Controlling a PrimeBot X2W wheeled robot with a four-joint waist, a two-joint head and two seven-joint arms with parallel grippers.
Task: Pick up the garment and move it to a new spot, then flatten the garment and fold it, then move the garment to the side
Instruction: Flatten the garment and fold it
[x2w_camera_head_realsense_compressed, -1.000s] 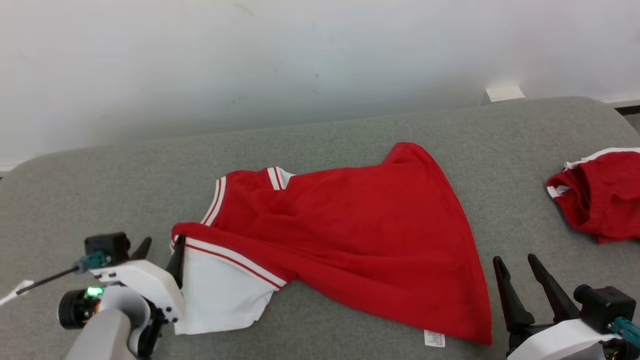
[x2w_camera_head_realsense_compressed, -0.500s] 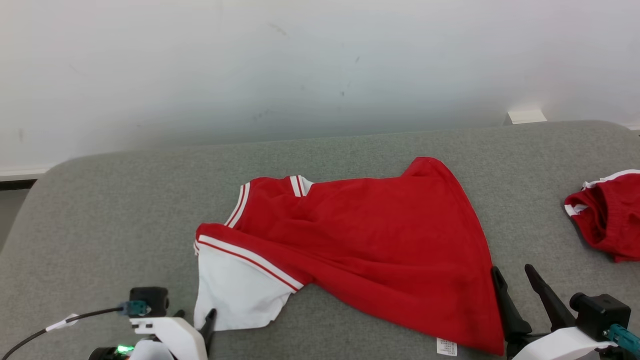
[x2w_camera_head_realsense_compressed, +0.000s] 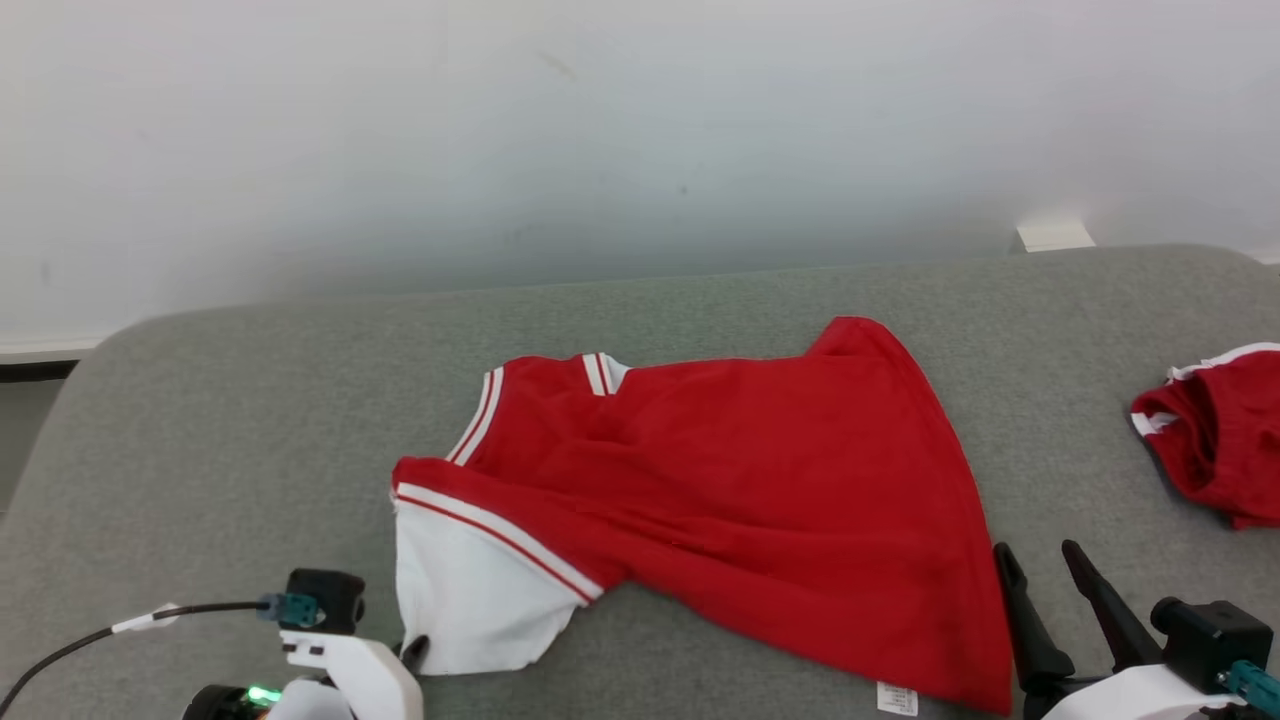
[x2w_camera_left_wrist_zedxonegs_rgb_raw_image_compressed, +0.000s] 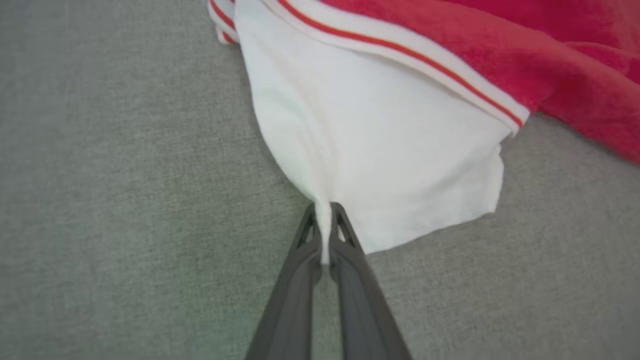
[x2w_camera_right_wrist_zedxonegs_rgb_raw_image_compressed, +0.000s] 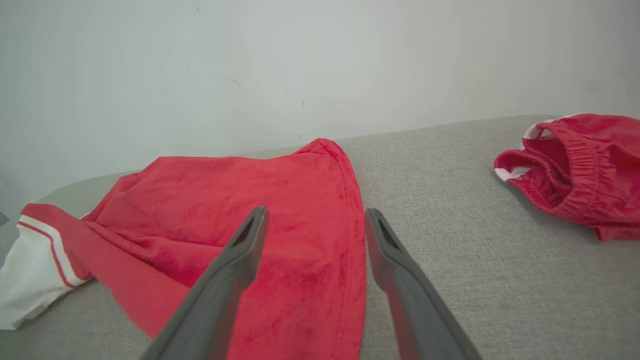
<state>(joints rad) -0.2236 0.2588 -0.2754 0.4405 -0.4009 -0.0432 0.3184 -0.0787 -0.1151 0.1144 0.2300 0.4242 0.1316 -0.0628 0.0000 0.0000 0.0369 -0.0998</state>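
The left end effector (x2w_camera_left_wrist_zedxonegs_rgb_raw_image_compressed: 324, 212) pinched only a thin fold of white sleeve on the red, white-trimmed cloth garment (x2w_camera_head_realsense_compressed: 750, 480) lying mid-way across the grey fabric counter (x2w_camera_head_realsense_compressed: 250, 400). A pull might slip it free. The right end effector (x2w_camera_right_wrist_zedxonegs_rgb_raw_image_compressed: 315, 215) gaped empty, so the hem could drag.

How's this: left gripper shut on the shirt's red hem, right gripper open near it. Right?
No. The left gripper is shut on the white sleeve of the shirt, not its red hem, per the left wrist view. The right gripper is open near it.
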